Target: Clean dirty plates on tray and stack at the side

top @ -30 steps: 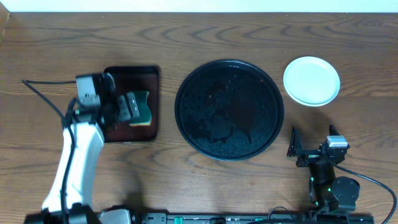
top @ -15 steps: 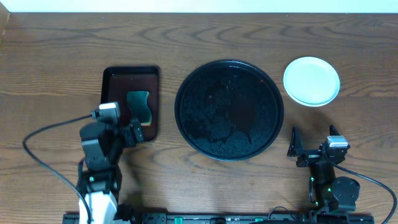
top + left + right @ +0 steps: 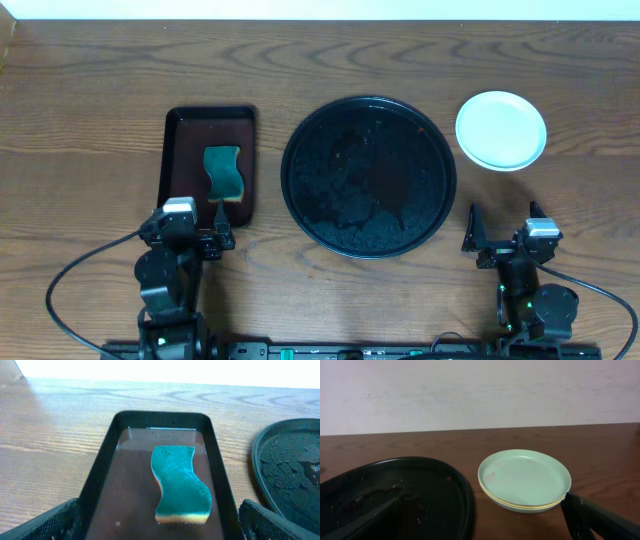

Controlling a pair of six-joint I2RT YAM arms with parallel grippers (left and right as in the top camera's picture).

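The plates (image 3: 501, 130) are stacked on the table at the far right, beside the big round black tray (image 3: 300, 190). In the right wrist view the stack (image 3: 525, 479) shows a pale top plate with faint red smears and a yellow rim below it. The black tray (image 3: 455, 490) holds no plates. My left gripper (image 3: 197, 243) is open and empty, just in front of the small brown tray (image 3: 180, 130). My right gripper (image 3: 506, 240) is open and empty, near the front edge below the stack.
A teal sponge (image 3: 224, 173) with a yellow underside lies in the small brown tray; it also shows in the left wrist view (image 3: 181, 482). The brown tray (image 3: 102, 480) holds only the sponge. Cables trail from both arms at the front.
My left arm has pulled back from over the brown tray toward the front edge, leaving the sponge lying in that tray. The right arm and the plates have not moved.
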